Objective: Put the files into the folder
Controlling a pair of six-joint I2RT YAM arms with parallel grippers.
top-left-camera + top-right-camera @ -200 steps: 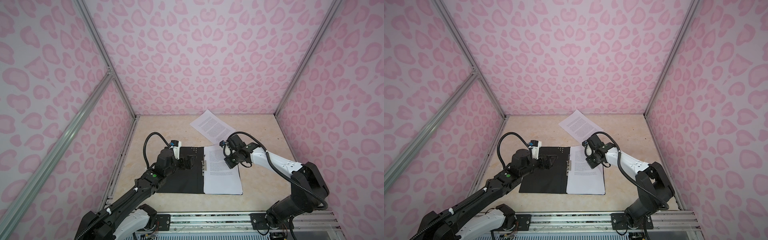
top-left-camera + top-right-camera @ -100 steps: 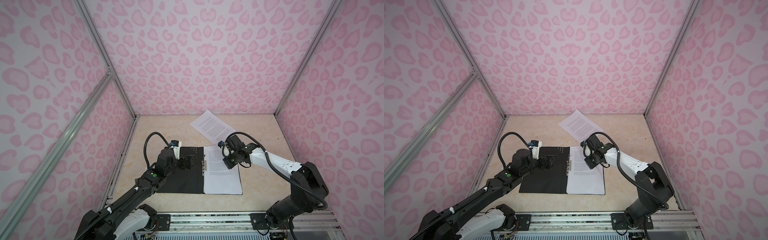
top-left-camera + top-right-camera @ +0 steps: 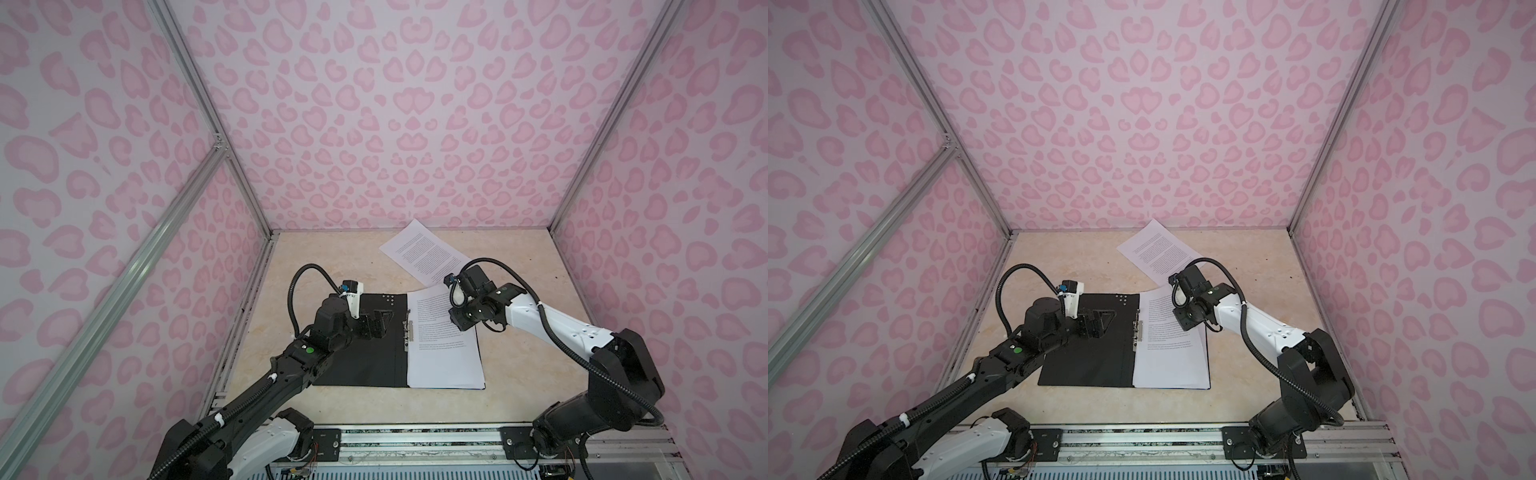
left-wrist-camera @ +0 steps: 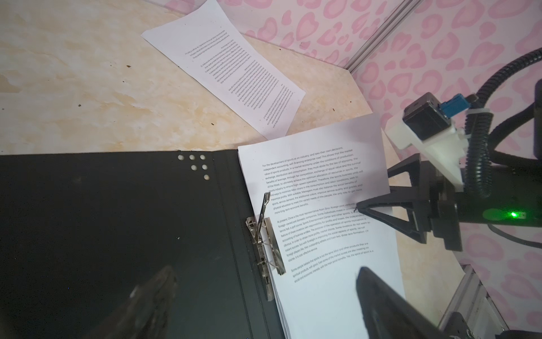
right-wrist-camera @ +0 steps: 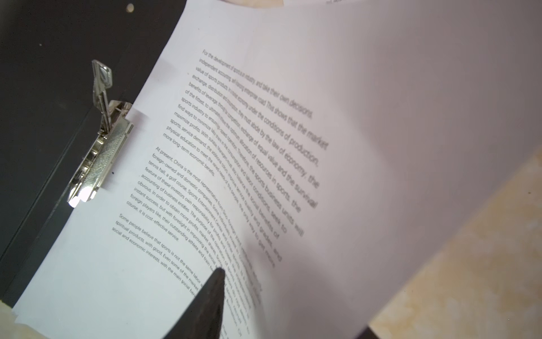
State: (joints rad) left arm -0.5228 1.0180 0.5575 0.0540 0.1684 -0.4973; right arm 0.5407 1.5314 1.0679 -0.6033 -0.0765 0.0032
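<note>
In both top views, the flat matte black folder (image 3: 361,357) (image 3: 1088,357) lies open on the beige marbled tabletop (image 3: 332,257). White printed paper sheets (image 3: 444,357) (image 3: 1171,361) are stacked on its right half, and a loose sheet (image 3: 424,253) (image 3: 1158,249) lies just behind.

In the left wrist view, the left gripper (image 4: 265,270) is spread wide above the silver metal clip (image 4: 264,234). The right gripper (image 4: 372,192) stands parted around the top sheet (image 4: 322,152).

In the right wrist view, that sheet curls between the separated fingers (image 5: 211,293).
</note>
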